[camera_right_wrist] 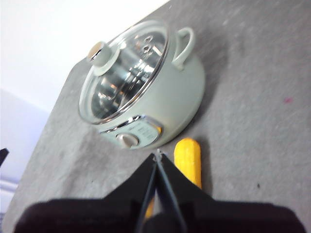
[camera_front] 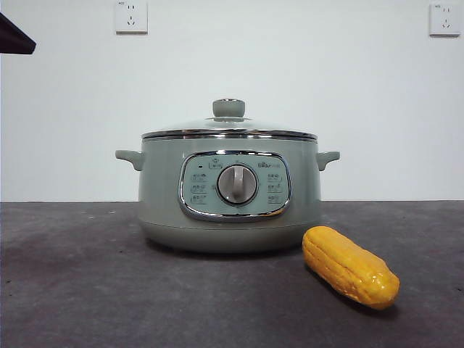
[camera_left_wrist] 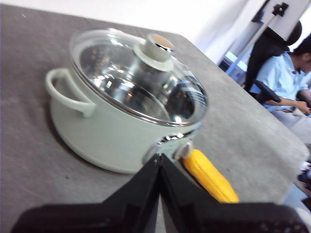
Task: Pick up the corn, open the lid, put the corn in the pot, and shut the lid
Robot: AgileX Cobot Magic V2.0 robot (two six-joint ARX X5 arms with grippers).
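Observation:
The sage-green pot [camera_front: 228,192] stands mid-table with the glass lid [camera_front: 228,130] shut on it, green knob on top. The corn [camera_front: 349,266] lies on the dark table to the front right of the pot, apart from it. The left gripper [camera_left_wrist: 159,158] is shut and empty, held above the table short of the pot [camera_left_wrist: 107,121], with the lid [camera_left_wrist: 141,73] and the corn [camera_left_wrist: 210,176] beyond it. The right gripper [camera_right_wrist: 158,156] is shut and empty, above the near end of the corn [camera_right_wrist: 188,162], facing the pot [camera_right_wrist: 160,97] and lid [camera_right_wrist: 121,68].
A black arm tip [camera_front: 14,38] shows at the top left corner of the front view. The dark grey table [camera_front: 87,290] runs out to both sides. A seated person [camera_left_wrist: 286,77] is beyond the table's edge. Two wall sockets [camera_front: 130,16] are behind.

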